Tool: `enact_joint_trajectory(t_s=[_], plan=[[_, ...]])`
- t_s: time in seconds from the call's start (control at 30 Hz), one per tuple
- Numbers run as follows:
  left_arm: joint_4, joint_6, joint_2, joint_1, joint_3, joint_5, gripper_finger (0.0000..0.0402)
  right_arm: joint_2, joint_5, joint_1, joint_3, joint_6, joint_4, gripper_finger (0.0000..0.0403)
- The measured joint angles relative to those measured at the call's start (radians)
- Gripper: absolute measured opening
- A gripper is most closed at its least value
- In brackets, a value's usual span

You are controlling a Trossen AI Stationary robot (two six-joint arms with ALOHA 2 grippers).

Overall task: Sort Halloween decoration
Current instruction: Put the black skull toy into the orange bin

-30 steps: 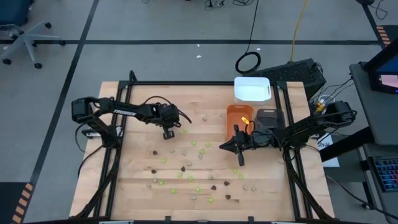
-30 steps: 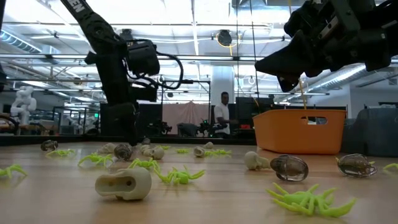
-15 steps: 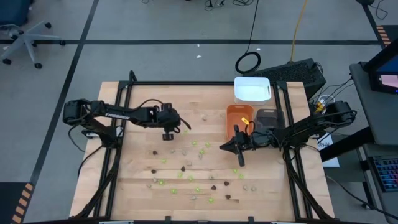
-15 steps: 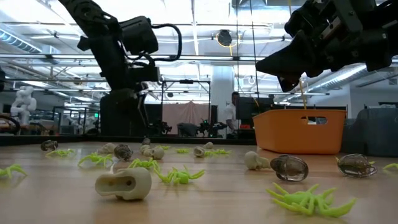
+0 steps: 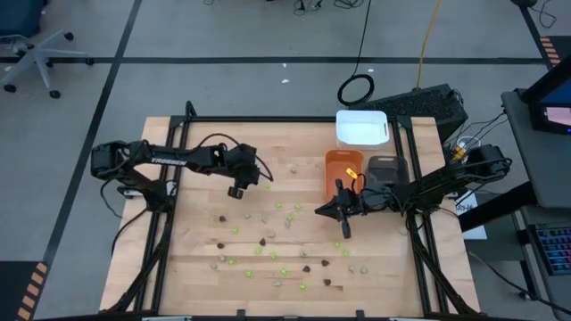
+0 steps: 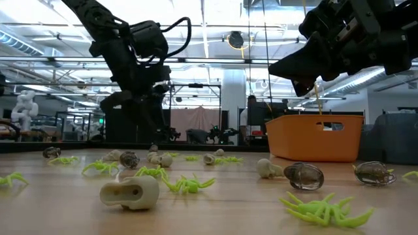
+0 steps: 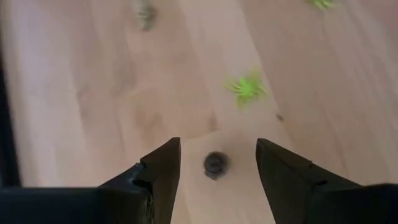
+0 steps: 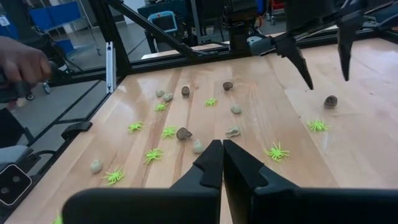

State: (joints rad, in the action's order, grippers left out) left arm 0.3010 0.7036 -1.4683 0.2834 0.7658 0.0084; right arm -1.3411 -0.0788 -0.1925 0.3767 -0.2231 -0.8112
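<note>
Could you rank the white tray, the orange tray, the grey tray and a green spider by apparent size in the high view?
1. White tray.
2. Orange tray and grey tray: too close to rank, and the right arm covers part of each.
3. Green spider, far smaller than any tray.

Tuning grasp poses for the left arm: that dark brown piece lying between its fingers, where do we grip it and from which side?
Probably straight down from above. The dark brown piece is small and roundish, lying alone on bare table, so grip across its middle. The left gripper is open and straddles it in the left wrist view; the lime-green spider lies clear of it.
</note>
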Motion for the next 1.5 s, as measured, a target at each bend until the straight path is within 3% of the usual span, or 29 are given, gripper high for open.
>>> enact_joint_trajectory(t_s=[0.6, 1.1, 1.27, 1.5], plan=[[-0.031, 0.176, -0.146, 0.07, 0.001, 0.054, 0.0197, 0.0, 0.0, 0.0, 0.0, 0.011, 0.001, 0.0], [-0.03, 0.2, -0.159, 0.098, 0.002, 0.101, 0.0076, 0.0, 0.001, 0.0, 0.0, 0.007, 0.001, 0.0], [-0.04, 0.162, -0.159, 0.095, 0.002, 0.112, 0.005, 0.0, 0.0, -0.006, 0.0, 0.007, 0.001, 0.0], [-0.055, -0.037, -0.15, 0.075, -0.001, 0.118, 0.0046, 0.0, 0.001, -0.029, 0.0, 0.007, 0.002, 0.0]])
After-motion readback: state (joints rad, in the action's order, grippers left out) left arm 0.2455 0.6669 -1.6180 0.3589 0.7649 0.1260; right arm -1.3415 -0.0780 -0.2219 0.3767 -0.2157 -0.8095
